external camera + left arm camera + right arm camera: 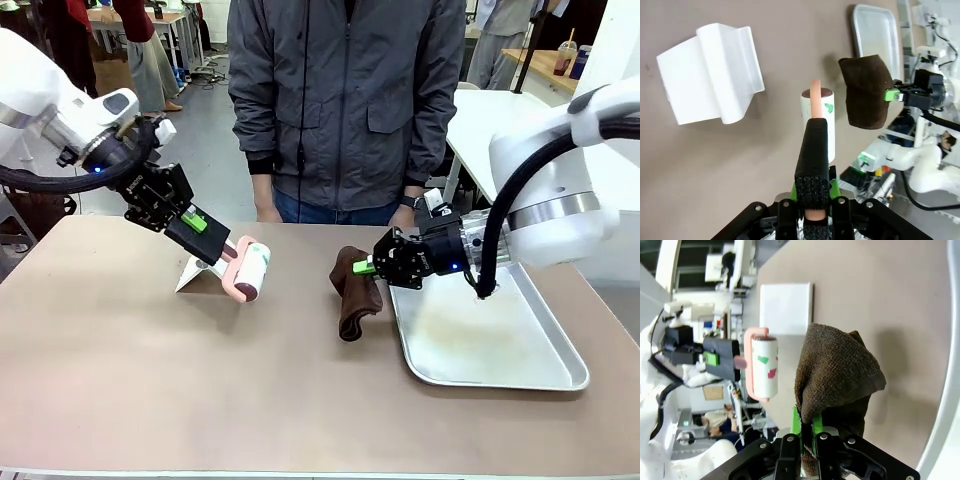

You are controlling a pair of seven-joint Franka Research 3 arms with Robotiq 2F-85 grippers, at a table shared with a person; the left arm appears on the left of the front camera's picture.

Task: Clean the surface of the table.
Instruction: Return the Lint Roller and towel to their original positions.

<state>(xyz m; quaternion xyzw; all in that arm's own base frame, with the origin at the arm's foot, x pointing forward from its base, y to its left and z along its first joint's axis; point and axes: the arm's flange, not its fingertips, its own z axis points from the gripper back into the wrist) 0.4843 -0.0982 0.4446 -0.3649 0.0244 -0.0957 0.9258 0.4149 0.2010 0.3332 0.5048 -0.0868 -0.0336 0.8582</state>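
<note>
The taupe-brown table (150, 380) spans the front view. My left gripper (210, 238) is shut on the pink handle of a white lint roller (252, 270), held just above the table left of centre; the roller (818, 115) extends beyond my fingers. My right gripper (366, 267) is shut on a dark brown cloth (355, 292) that hangs with its lower end above the table, just left of the tray. The cloth (837, 370) bunches above my green pads.
A white folded stand (197, 274) lies behind the roller. A shiny metal tray (520, 370) sits at the right under my right arm. A person in a grey jacket (345, 100) stands at the far edge, hands near the table.
</note>
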